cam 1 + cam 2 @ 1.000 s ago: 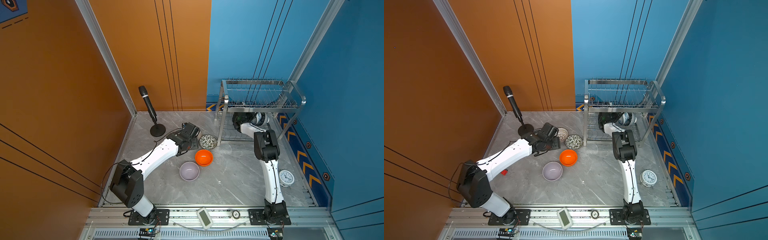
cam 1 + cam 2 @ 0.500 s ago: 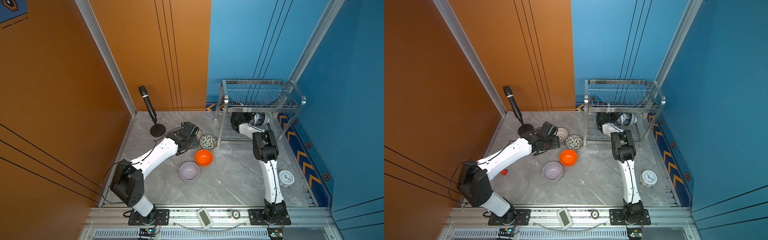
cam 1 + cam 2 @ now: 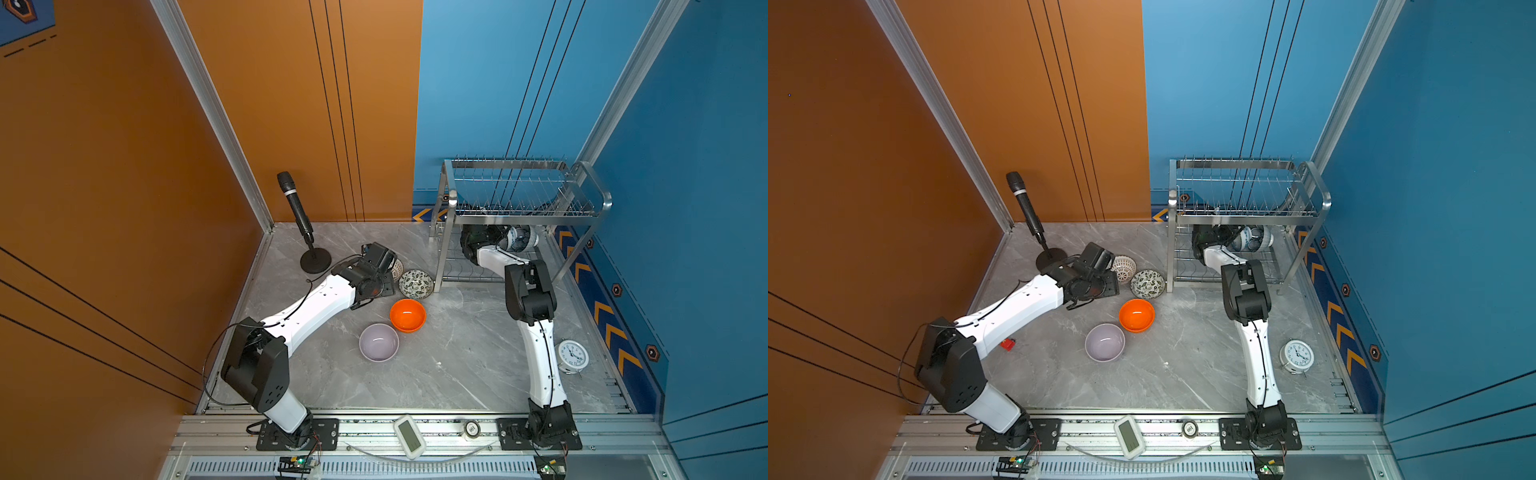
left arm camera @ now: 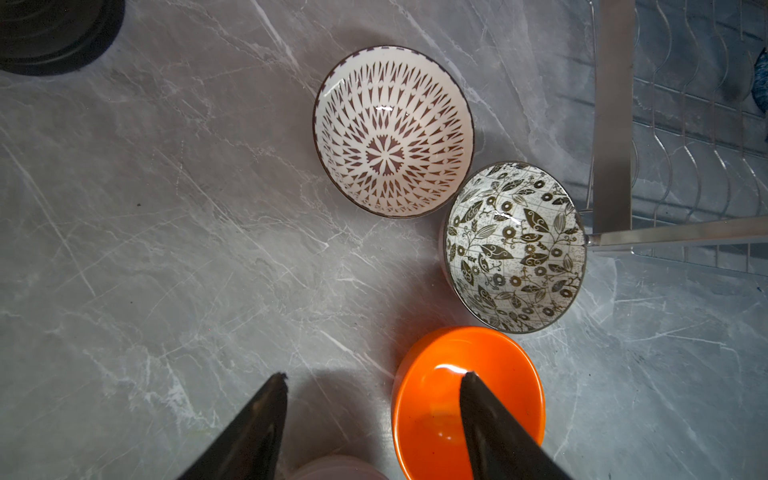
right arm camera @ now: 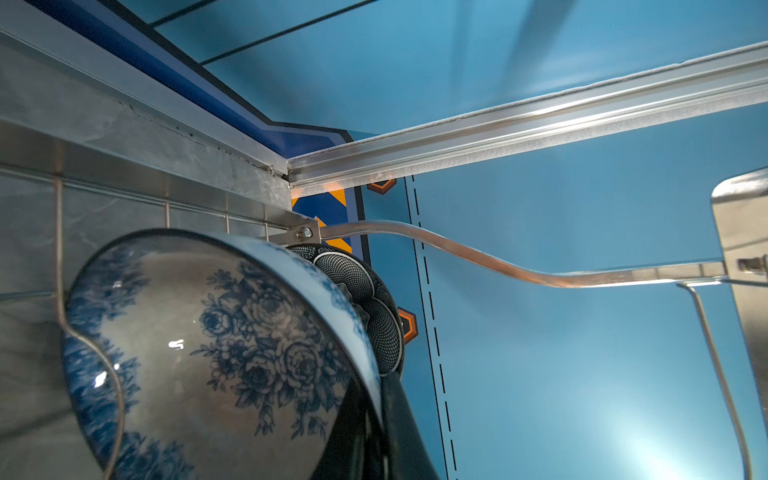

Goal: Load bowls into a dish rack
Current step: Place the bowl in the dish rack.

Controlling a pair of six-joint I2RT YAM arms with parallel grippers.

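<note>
The right gripper pinches the rim of the floral bowl, tilted in the dish rack lower tier beside the dark blue bowl; released unseated, it could roll out. The left gripper hangs spread above the orange bowl; a careless descent might knock it

Both top views are bright, even and sharp; shadows on the table are soft and faint. Small white highlights glint in the orange bowl and the lilac bowl beside it. In the right wrist view the floral bowl looks slightly soft, and a pale glow washes the blue wall.
</note>
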